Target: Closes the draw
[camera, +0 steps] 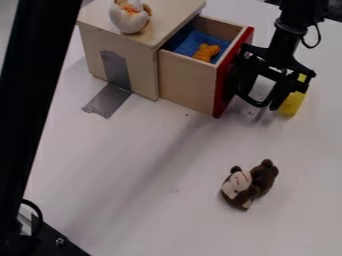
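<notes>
The open drawer (187, 89) is housed in the wooden cabinet (137, 65) and can probably be slid shut easily (it is likely light, though rigid), best pushed squarely at mid-height on its red front (223, 89). Beside that front the black gripper (266, 104) is positioned, but whether it is spread or closed cannot be told. The cabinet is taped to the smooth white table (160, 200), where a plush monkey (250, 184) is placed well apart.

Black jointed robot arm (288, 35), sloping down on the outer side of the red flat front of a pale wooden drawer (234, 72), black two-finger gripper (260, 95) hanging low, close beside this front
</notes>
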Controlling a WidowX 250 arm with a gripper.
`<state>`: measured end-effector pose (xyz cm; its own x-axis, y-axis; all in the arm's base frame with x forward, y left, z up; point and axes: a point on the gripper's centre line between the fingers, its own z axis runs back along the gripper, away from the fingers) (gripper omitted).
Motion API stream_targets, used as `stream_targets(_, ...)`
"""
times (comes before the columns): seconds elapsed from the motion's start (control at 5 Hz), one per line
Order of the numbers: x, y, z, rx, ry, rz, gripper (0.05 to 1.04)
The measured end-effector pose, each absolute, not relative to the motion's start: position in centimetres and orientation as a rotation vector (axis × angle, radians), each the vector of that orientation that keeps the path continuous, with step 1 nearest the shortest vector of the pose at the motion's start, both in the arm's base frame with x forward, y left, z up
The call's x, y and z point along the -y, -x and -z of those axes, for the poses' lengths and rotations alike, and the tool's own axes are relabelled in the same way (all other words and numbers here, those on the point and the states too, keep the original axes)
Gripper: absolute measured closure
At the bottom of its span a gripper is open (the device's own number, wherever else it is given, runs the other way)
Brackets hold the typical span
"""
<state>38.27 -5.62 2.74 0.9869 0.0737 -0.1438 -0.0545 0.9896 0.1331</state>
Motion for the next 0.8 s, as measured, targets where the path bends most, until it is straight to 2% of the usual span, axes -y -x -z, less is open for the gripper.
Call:
stream_targets(0.2, 5.2, -38.1, -2.5, -0.154, -0.149, -0.06, 0.708)
stream_targets(0.4, 4.2, -38.1, -2.6, -0.163, -0.152, -0.083, 0.91)
stream_targets(0.6, 1.6, -38.8, -2.3, -0.195, -0.148, -0.142, 0.965)
stream_targets(0.8, 0.9, -39.4, -2.1, -0.232, -0.139, -0.172, 0.967)
